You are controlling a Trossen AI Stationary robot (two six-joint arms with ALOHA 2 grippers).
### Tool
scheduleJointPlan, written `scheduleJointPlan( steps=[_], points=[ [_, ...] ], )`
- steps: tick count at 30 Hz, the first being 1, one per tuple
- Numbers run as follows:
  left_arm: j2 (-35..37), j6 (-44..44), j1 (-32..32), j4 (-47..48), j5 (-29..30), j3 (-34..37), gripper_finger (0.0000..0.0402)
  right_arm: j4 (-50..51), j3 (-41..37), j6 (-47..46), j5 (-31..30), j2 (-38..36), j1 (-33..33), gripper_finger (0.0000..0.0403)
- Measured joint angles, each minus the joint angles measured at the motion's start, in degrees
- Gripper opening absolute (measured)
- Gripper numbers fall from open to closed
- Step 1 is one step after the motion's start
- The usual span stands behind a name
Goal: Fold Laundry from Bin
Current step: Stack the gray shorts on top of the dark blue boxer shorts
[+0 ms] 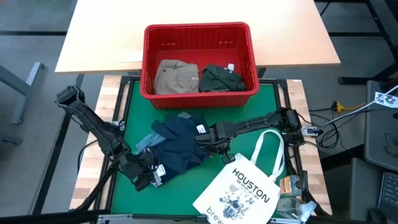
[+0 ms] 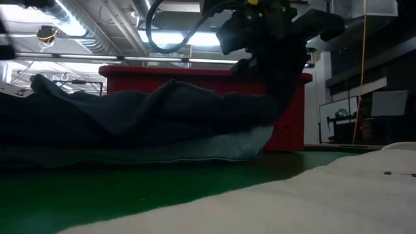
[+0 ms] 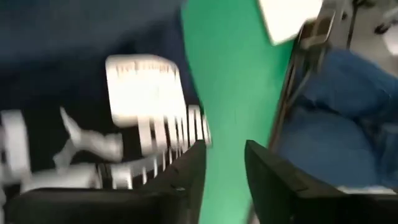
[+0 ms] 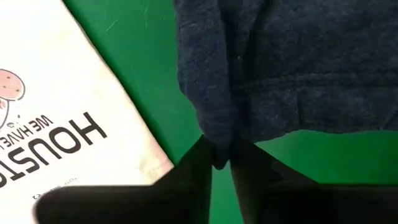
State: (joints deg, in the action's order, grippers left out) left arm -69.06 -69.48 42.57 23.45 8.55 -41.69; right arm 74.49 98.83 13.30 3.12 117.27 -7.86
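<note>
Right wrist view showed my right gripper (image 4: pixel 221 163) narrowly pinching the navy garment (image 4: pixel 292 68); left gripper (image 3: pixel 224 165), seemingly empty, gaped at seven o'clock. Releasing gently mattered.

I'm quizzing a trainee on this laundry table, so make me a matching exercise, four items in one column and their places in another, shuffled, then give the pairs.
Items:
1. khaki garment
2. dark green garment
3. navy garment
4. tote bag

Places:
A. on the green mat, between the two grippers
B. in the bin, on its left side in the high view
C. at the mat's near right corner
D. in the bin, on its right side

Pairs: 1-B, 2-D, 3-A, 4-C
</note>
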Motion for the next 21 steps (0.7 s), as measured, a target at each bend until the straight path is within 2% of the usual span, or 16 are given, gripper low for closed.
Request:
scheduleJointPlan(
  steps=[4,8,15,21],
  points=[
    [0.0,11.7,0.0,-5.8,10.8,0.0,0.0147,-1.5,0.0,0.0,0.1,0.0,0.0,0.0101],
    [-1.2,27.6,-0.5,-13.1,17.8,0.0,0.0164,-2.6,0.0,0.0,0.1,0.0,0.0,0.0127],
    [-10.2,44.7,-5.0,-25.3,19.3,0.0,0.0156,-2.8,0.0,0.0,0.1,0.0,0.0,0.0138],
    [-18.9,50.7,-7.2,-30.5,17.0,0.0,0.0149,-2.8,0.0,0.0,0.1,0.0,0.0,0.0138]
  ],
)
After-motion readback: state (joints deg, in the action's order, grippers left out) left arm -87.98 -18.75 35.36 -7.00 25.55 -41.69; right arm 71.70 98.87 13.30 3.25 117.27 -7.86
